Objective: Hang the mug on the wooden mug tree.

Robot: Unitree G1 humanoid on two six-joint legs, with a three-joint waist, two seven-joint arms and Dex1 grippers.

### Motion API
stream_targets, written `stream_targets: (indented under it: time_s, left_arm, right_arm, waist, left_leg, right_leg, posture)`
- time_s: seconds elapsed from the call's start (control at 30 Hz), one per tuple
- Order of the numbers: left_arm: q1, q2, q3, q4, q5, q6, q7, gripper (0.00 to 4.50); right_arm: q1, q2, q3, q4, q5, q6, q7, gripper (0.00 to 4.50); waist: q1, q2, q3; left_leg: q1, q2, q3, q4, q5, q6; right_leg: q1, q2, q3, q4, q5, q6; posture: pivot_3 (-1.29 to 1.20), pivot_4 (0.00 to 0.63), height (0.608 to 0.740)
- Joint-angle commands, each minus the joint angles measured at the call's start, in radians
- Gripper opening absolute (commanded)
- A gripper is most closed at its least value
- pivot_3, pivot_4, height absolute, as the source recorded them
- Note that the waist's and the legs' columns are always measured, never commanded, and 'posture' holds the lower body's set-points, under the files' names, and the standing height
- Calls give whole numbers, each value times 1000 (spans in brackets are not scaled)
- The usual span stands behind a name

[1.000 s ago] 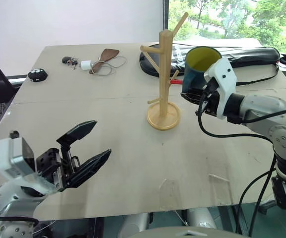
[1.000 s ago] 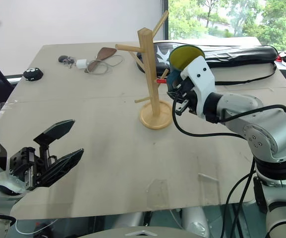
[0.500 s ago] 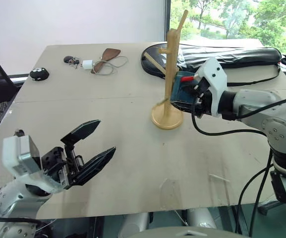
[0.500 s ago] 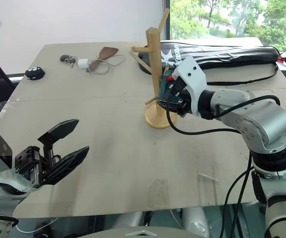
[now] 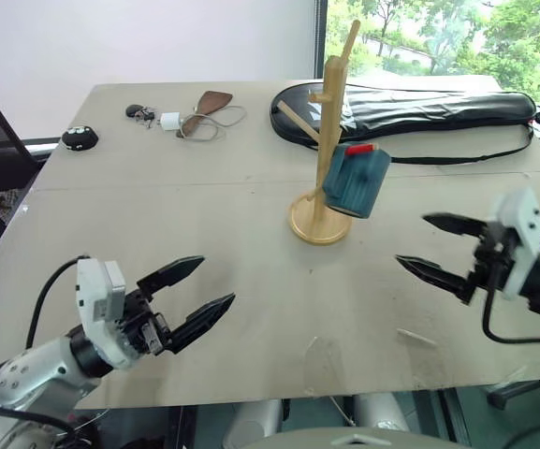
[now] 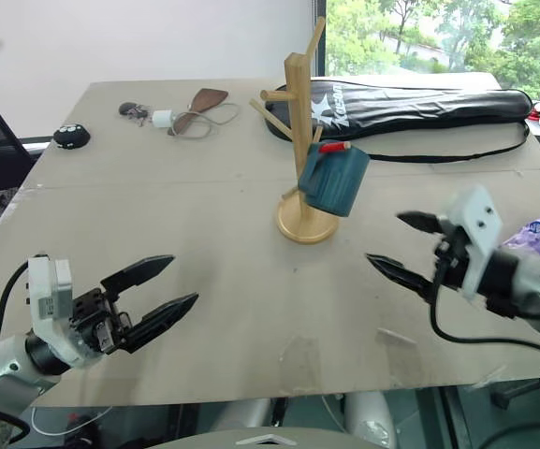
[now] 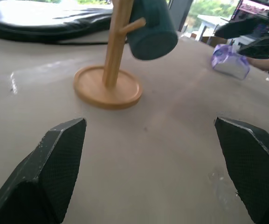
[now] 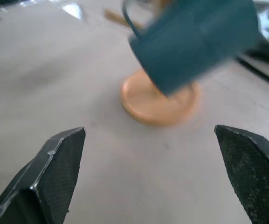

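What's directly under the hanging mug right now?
The mug hangs tilted on the wooden mug tree, above the tree's round base and bare table. The peg inside its handle shows its red tip.

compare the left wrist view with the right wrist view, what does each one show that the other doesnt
Left wrist view: a purple-tinted plastic item on the table, a long black bag behind the tree, and the right end effector at the far side, open.

Right wrist view: the mug's loop handle, seen from the other side.

Both: the mug hanging tilted on a peg of the wooden mug tree, above its round base, with no end effector touching it. Each view also has its own two black fingers spread wide, as with the left end effector.
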Motion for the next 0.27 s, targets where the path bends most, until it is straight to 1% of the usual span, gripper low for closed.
stream_targets:
  time_s: [0.03, 0.13, 0.27]
  left_arm:
    - [13, 11, 31, -9, -14, 10, -11, 4500]
    - [40, 23, 52, 0, -11, 26, -29, 4500]
    - [62, 29, 56, 27, 11, 26, -59, 4500]
  right_arm:
    - [113, 7, -106, 15, -70, -149, 86, 4479]
    - [241, 23, -156, 49, -129, -237, 135, 4479]
    - [285, 23, -173, 86, -152, -289, 146, 4479]
  waist:
    - [-5, 0, 0]
    - [-4, 0, 0]
    - [-10, 1, 1]
  left_leg:
    - [1, 0, 1, 0, 0, 0]
    - [5, 1, 0, 0, -1, 1]
    - [8, 2, 1, 1, -2, 3]
  right_leg:
    - [0, 0, 1, 1, 0, 0]
    - [4, 1, 1, 1, 0, 0]
    - [7, 2, 2, 0, 0, 0]
  posture:
    - [0, 150, 740]
    - [0, 150, 740]
    - [0, 150, 740]
